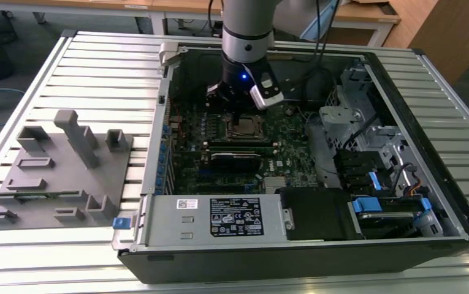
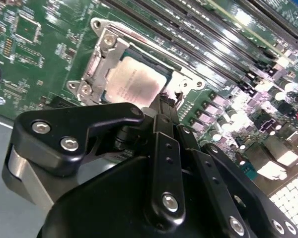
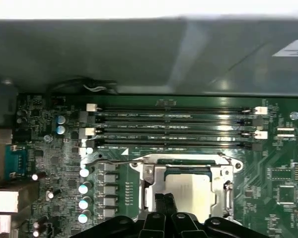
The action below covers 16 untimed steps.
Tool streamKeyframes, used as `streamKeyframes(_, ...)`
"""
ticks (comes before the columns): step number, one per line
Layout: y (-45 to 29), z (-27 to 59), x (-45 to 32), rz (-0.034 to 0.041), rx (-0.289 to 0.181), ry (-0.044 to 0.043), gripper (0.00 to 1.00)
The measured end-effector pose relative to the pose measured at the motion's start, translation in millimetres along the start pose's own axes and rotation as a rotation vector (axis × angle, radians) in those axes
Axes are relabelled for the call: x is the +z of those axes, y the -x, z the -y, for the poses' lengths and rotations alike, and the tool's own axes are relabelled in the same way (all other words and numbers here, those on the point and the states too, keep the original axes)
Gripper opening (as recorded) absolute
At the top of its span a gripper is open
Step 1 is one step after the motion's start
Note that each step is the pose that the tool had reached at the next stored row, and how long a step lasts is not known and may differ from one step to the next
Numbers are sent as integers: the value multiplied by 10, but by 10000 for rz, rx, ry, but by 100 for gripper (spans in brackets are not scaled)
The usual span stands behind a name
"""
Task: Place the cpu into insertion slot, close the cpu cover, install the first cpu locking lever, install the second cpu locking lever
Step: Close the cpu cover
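Cpu point(image 2: 137, 82) sat in the socket, framed by the cover point(image 2: 96, 69). Tool point(image 3: 164, 198), pressed together, stood at its edge.

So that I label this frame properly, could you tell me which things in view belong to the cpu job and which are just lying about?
Job in hand: cpu, cpu cover, wire locking lever, tool.
Lying about: grey fixture tray, memory slots, labelled power supply.
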State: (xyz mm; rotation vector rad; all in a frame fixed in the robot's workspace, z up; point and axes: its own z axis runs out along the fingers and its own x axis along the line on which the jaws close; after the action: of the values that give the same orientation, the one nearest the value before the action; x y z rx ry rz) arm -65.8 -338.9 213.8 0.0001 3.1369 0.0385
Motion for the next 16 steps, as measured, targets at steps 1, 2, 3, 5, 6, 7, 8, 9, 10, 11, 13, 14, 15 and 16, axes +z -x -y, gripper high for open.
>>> streamKeyframes(1,-15,0,4,0,-2,0,11)
streamKeyframes(2,-27,0,8,0,-3,0,11)
streamKeyframes(3,-33,0,11,-1,-3,0,11)
streamKeyframes(5,-33,1,11,-1,-4,-2,11)
streamKeyframes(6,-33,0,11,-2,-4,-2,11)
streamKeyframes(7,-33,0,12,-1,-4,-1,11)
streamKeyframes(8,-36,0,13,0,-4,0,11)
streamKeyframes(9,-43,0,15,4,-3,2,11)
streamKeyframes(10,-52,0,18,10,-3,2,11)
streamKeyframes(11,-60,0,22,13,-4,0,11)
streamKeyframes(13,-67,1,44,27,-4,0,11)
streamKeyframes(14,-68,1,58,38,-5,0,11)
streamKeyframes(15,-70,2,70,56,-5,0,11)
streamKeyframes(16,-73,2,77,72,-5,0,11)
